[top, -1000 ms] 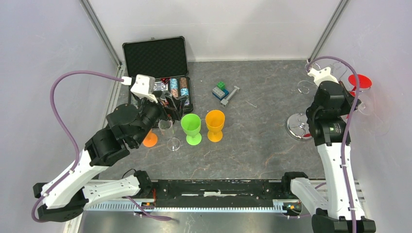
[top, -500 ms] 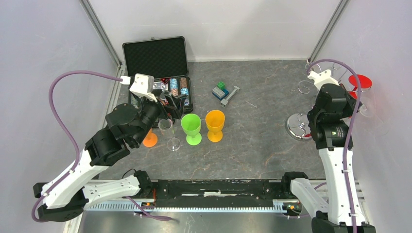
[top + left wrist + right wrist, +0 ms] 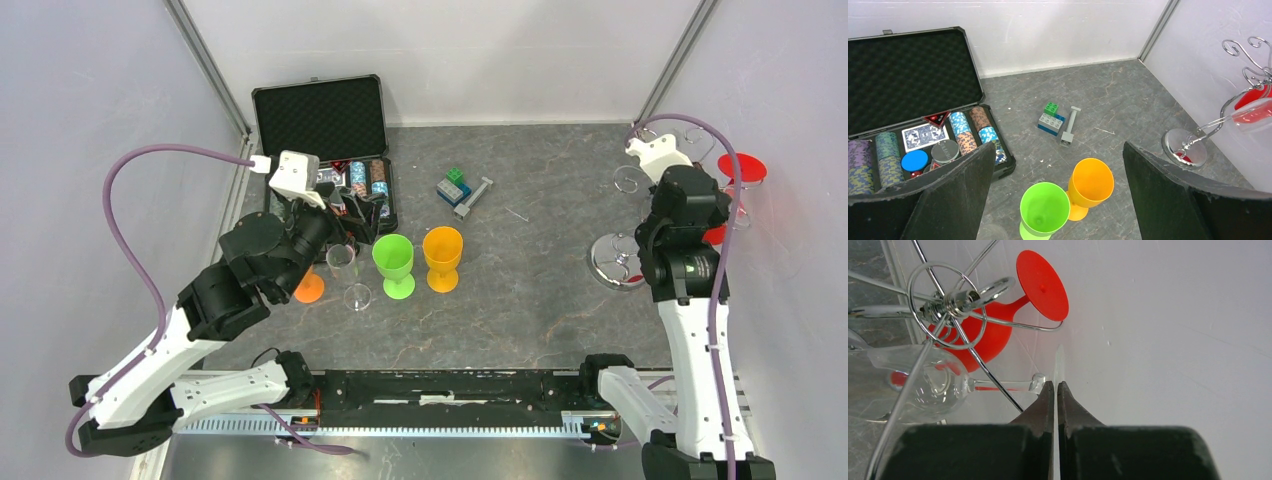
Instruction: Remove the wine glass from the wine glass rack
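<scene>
Right gripper [image 3: 1054,386] was clamped on the foot edge of the clear wine glass [image 3: 938,385], which hung sideways on the wine glass rack [image 3: 955,301] beside a red glass [image 3: 979,335]. I'd slide it straight out along the hook, slowly, without twisting.

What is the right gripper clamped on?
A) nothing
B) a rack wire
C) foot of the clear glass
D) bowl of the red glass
C: in the right wrist view the right gripper has its jaws nearly shut on the thin foot edge of the clear wine glass. The red wine glass and the wine glass rack wires sit clear of the fingers.
</scene>
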Motion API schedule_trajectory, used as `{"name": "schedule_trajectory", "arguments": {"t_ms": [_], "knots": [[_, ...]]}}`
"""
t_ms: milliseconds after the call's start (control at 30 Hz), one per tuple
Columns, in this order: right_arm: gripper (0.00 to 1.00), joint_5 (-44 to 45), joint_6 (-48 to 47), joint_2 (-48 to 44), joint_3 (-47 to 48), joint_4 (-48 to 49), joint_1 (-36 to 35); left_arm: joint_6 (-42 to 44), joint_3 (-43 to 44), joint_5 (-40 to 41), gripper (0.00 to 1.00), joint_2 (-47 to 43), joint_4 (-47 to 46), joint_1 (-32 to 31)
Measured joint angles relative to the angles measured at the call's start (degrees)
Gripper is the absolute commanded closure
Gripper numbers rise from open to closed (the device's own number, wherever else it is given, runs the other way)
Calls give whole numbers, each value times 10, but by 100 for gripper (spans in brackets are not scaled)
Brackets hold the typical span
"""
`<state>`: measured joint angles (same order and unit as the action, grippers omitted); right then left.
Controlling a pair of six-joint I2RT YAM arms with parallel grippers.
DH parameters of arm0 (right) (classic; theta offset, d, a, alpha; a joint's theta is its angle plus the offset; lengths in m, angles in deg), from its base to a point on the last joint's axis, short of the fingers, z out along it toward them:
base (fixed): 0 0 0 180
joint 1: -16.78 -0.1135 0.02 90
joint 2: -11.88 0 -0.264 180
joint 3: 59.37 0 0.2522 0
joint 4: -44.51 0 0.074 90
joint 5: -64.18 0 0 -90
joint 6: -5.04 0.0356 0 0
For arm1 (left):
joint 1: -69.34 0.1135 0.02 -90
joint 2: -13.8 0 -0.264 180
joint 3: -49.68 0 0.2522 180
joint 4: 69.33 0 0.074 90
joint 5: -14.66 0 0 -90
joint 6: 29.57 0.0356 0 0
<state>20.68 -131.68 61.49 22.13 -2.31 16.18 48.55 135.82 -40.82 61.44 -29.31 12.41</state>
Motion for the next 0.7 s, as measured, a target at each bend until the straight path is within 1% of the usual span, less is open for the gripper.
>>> {"name": "schedule_trajectory", "arguments": {"t_ms": [100, 367, 600, 700], "knots": [[100, 6, -6, 13, -9, 31, 0, 0, 0, 0, 0, 2, -3, 0], [100, 63, -75, 49, -64, 150, 0, 0, 0, -1, 0, 2, -2, 0], [100, 105, -120, 52, -76, 232, 0, -1, 0, -1, 0, -8, -2, 0], [100, 113, -132, 51, -77, 249, 0, -1, 0, -3, 0, -13, -2, 0]]}}
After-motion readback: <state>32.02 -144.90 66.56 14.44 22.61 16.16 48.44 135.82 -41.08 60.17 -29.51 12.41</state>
